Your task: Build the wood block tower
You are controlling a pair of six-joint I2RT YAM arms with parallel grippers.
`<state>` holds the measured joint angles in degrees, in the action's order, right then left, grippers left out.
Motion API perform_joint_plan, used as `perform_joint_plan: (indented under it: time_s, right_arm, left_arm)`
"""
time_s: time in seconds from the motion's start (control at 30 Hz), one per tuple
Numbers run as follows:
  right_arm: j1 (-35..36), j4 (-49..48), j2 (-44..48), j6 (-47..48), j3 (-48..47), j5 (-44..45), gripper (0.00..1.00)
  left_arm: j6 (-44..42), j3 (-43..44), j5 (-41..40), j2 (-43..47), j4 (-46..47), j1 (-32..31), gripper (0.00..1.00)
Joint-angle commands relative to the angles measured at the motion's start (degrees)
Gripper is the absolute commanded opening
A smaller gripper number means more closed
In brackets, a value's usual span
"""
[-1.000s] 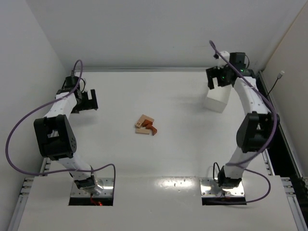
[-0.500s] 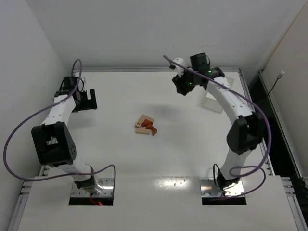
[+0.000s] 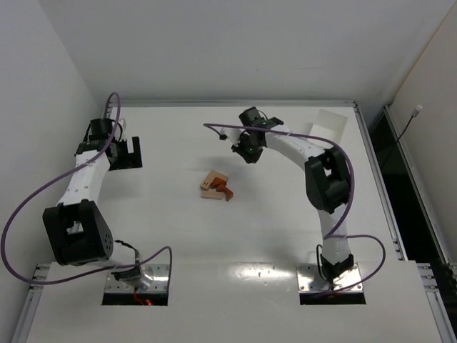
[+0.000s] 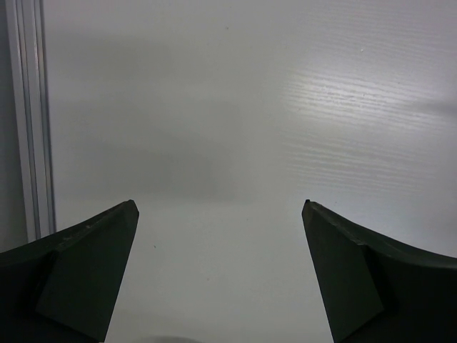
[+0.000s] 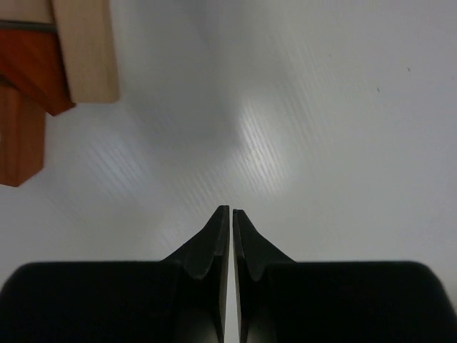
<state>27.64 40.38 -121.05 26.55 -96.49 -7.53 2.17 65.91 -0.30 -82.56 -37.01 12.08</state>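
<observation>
The right claw [image 5: 230,211] has its fingers pressed together with nothing between them. It hangs over the bare bench [image 5: 335,100], past the middle toward the far edge. The blocks [image 3: 216,186], pale tan and reddish-orange, lie in a small flat cluster near the bench's middle, just to the near side of that claw and not touching it. In the right wrist view they show in the upper left corner. The left claw [image 4: 220,207] has its fingers spread wide and holds nothing. It sits close to the left edge, well apart from the blocks. A white tray [image 3: 330,126] lies at the far right corner.
</observation>
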Motion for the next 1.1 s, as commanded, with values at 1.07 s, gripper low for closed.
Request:
perform_joint_plan:
  time_s: [1.07]
  right_arm:
    - [16.0,-2.5,-6.7,-2.3,-3.5,-5.0,0.03]
  left_arm:
    - [-1.8,-2.6,-1.6,4.4,0.5,0.6,0.99]
